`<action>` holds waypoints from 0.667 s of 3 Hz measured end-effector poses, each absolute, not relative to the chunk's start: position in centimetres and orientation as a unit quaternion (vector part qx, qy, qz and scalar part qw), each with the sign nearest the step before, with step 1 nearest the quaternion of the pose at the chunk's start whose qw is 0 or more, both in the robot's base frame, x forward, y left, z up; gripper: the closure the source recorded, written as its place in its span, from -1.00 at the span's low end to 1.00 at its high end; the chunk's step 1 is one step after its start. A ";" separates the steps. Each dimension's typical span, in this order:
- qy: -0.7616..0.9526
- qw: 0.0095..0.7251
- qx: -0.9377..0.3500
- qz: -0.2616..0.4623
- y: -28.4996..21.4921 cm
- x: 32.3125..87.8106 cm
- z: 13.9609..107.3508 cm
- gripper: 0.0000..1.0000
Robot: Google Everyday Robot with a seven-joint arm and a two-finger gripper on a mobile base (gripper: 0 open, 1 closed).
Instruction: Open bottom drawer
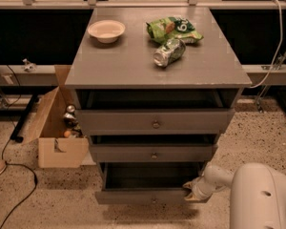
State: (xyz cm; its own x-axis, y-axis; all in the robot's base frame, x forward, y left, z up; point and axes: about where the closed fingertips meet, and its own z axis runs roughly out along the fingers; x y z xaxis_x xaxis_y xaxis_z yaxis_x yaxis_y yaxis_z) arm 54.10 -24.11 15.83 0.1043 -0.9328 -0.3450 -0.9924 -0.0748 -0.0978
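Observation:
The bottom drawer (pixel 143 196) is the narrowest grey front of three, low on the cabinet, with a small round knob (pixel 154 202). It stands pulled out and its dark inside shows. My gripper (pixel 192 192) is at the drawer's right front corner, touching its edge, on the end of my white arm (pixel 257 197) that comes in from the lower right. The mid-width drawer (pixel 152 153) and the widest top drawer (pixel 155 120) stand slightly out above it.
On the grey cabinet top (pixel 124 66) are a white bowl (pixel 106 30), a green chip bag (pixel 173 28) and a crushed can (pixel 168 52). An open cardboard box (pixel 57 128) with small items stands to the left on the speckled floor. A black cable (pixel 19 175) lies at the lower left.

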 end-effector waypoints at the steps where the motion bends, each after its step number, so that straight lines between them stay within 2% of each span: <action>1: 0.662 0.155 -0.727 0.096 -23.8 54.1 15.9 0.62; 2: 0.662 0.155 -0.727 0.096 -23.7 54.1 15.9 0.17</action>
State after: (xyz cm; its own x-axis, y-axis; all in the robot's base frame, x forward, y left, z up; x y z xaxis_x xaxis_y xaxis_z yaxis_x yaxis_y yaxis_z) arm 54.09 -23.74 15.91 0.1043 -0.9328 -0.3450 -0.9924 -0.0748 -0.0977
